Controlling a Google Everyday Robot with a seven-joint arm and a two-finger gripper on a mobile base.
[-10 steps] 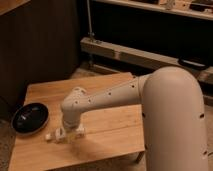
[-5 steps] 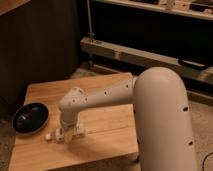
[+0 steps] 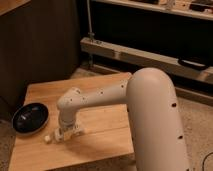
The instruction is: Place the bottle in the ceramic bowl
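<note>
Currently the bottle [image 3: 49, 138] is lying on the tabletop [image 3: 55, 92] in the front-left part, near the front edge and well in from the left edge. Only its small pale end is showing, poking out leftward from under the gripper [image 3: 64, 133].

The gripper is pointing straight down on that spot, touching or just above the wood. Cannot tell whether it is gripping the bottle or standing wide around it; that part is hiding under the wrist.

The ceramic bowl [image 3: 30, 118] is sitting up and to the left of the bottle, close but apart, with a narrow strip of bare wood between them. Its rim is lying at the left edge of the tabletop, possibly slightly over it; cannot tell which. The bowl is upright, opening facing up.

The arm [image 3: 150, 110] is reaching in from the right, crossing the middle of the tabletop and covering the front-right corner.

Open room: the far-left corner and the far strip along the back edge are showing bare wood, as is the front-left corner below the bowl.

Beyond the back edge a dark panel [image 3: 35, 45] is standing at left and a pale rail [image 3: 150, 55] is running across at right, both well apart from the gripper.
</note>
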